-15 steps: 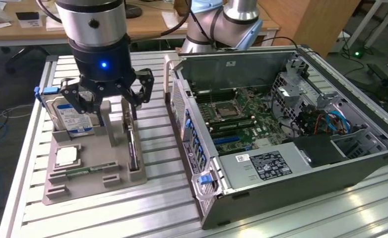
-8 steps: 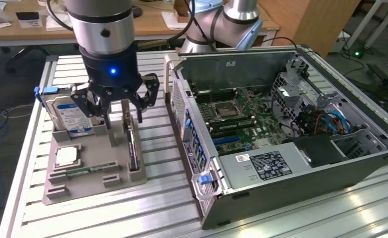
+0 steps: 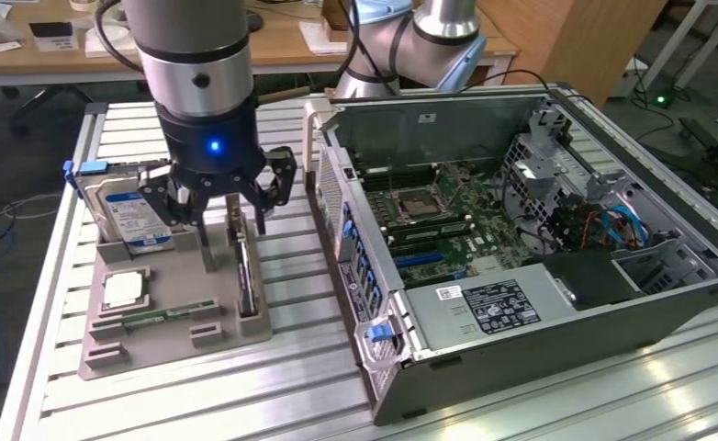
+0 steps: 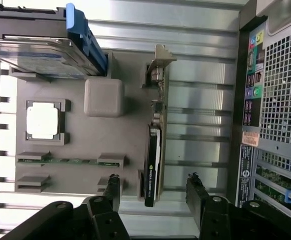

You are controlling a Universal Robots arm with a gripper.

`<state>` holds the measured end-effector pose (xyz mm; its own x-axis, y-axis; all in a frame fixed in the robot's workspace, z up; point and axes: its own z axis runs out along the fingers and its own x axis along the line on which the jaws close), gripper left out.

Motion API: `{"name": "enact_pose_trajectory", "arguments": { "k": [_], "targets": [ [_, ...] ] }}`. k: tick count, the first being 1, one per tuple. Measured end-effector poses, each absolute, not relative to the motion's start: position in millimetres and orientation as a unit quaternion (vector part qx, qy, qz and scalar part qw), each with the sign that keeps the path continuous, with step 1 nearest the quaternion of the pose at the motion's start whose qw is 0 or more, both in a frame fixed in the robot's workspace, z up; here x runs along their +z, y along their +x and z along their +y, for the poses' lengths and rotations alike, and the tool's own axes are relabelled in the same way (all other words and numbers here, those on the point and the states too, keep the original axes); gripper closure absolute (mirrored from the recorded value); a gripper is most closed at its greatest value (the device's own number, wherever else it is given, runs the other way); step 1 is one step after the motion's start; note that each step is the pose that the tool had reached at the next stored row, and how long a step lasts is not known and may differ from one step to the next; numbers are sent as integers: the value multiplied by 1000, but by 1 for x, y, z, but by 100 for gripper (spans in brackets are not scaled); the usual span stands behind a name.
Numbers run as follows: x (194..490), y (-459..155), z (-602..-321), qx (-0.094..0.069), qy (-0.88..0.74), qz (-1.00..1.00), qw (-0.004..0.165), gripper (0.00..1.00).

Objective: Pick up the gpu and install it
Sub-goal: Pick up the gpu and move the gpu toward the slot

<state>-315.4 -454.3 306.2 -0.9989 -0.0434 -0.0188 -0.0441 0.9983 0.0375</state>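
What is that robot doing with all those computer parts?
A robot arm is lined up over the gpu, the black card standing on its edge in the grey tray. Its hand hangs open right above the card, a finger to each side, not gripping it yet. A hard drive sits in the same tray. The open computer case waits beside the tray, and the card isn't in it yet.

Ribbed silver aluminium table (image 3: 274, 386) gleams with reflections. Flat grey plastic holder tray (image 3: 175, 308) looks matt and smooth. Thin black gpu card (image 4: 154, 165) carries a shiny silver metal bracket (image 4: 163, 55).
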Motion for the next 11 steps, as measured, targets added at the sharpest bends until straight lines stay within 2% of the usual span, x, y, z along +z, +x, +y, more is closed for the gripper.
{"name": "enact_pose_trajectory", "arguments": {
  "k": [11],
  "targets": [
    [286,-314,-441,19,-22,1000,9,35]
  ]
}}
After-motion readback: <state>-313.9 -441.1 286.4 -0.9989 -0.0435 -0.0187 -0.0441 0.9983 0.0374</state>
